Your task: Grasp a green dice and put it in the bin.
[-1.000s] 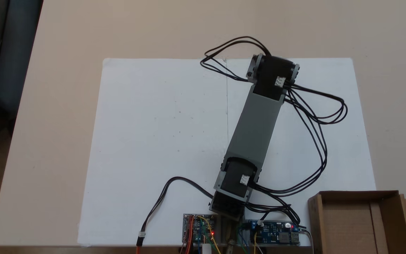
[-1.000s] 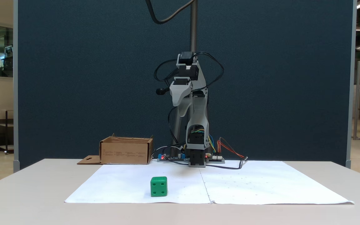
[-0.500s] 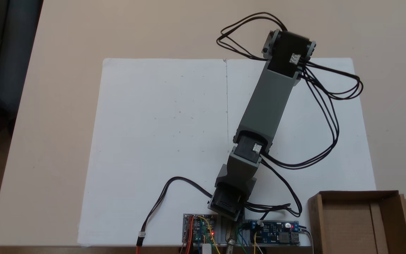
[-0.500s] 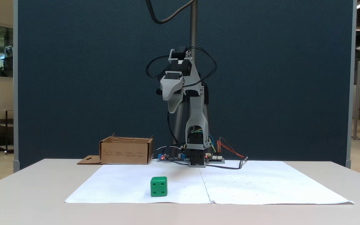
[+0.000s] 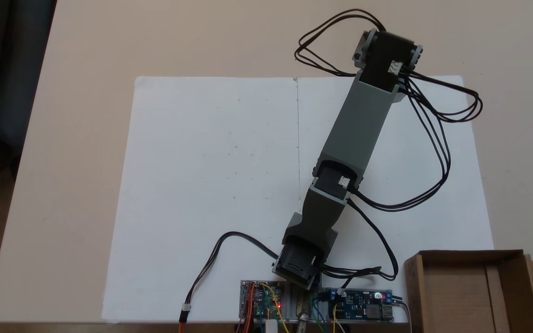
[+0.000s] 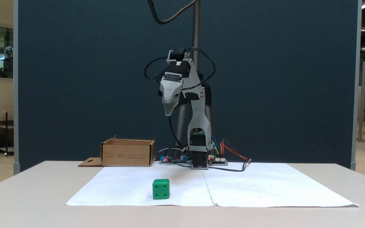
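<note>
Taking the large white paper sheet (image 6: pixel 265 186) on the pale beige table (image 6: pixel 27 202) as the landmark, and reading a fixed view from left to right, the brown corrugated cardboard box (image 6: pixel 128 153) stands just beyond the sheet's far left corner, low-walled and open on top, with a flat side flap lying out to its left. In a fixed view from above, that bin (image 5: pixel 467 296) sits off the sheet's lower right corner, its flap showing a hanger-hole cutout. Further right, the small bright green dice (image 6: pixel 161 189) rests on the sheet close to its near edge, left of the centre crease, well apart from the box. It is a cube with rounded edges; the face turned to the camera carries four darker green sunken pips. Above the dice and high over the sheet hangs the grey gripper (image 6: pixel 169 109), its tapered tip pointing downward, touching nothing; both jaws show, one behind the other, so how far it is open cannot be told. The grey and black arm (image 5: pixel 356 125) rises from circuit boards (image 5: pixel 361 307) at the sheet's far edge, trailing black cables (image 5: pixel 437 148).
</note>
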{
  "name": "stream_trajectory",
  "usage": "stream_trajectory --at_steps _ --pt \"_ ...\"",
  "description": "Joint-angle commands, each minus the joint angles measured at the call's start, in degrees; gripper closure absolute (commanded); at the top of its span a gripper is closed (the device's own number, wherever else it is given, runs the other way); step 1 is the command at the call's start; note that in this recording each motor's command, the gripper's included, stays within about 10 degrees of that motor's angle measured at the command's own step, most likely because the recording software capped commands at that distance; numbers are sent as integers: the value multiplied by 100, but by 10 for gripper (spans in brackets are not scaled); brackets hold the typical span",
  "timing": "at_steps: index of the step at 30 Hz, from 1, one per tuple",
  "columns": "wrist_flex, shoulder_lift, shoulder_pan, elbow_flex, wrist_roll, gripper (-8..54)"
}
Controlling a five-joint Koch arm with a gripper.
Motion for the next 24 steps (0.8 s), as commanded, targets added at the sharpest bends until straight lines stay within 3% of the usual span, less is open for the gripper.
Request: stream_trajectory --at_steps 1,24 --pt "1000 35 97 -281 -606 19" --pt "1000 -703 -255 -589 -176 18"
